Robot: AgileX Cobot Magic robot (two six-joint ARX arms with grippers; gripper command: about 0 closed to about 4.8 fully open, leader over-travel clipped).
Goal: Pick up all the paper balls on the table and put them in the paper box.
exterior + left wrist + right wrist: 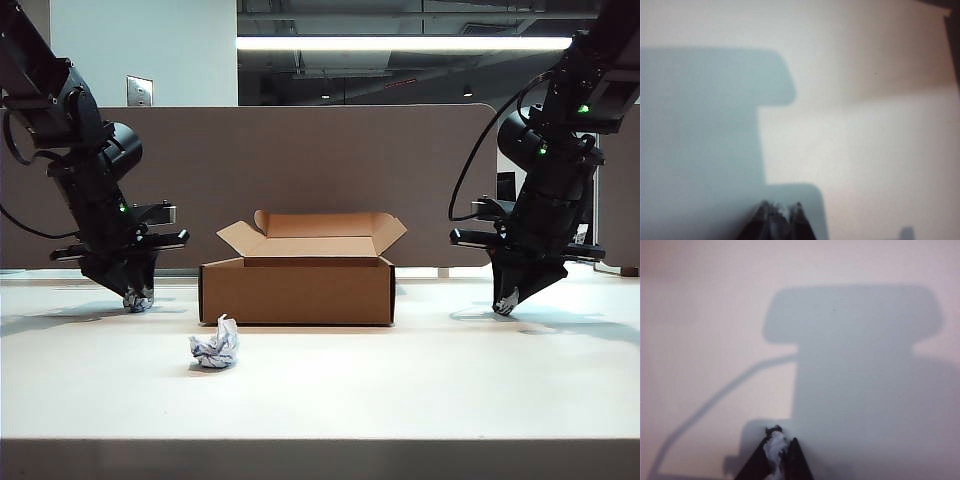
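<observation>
Nearest the exterior camera, 1 crumpled paper ball (215, 346) lies loose on the white table (400, 400), just in front of the paper box's left front corner. The brown paper box (297, 290) sits at mid-table with its flaps up, between the 2 arms. On the left of that view, the left gripper (138, 298) points down at the tabletop, its fingers pinching a second paper ball (137, 299); the left wrist view shows pale paper (779, 214) wedged between the dark tips. On the right, the right gripper (506, 303) reaches down to the table, fingers pressed onto a third paper ball (775, 447), which shows white between them in the right wrist view.
</observation>
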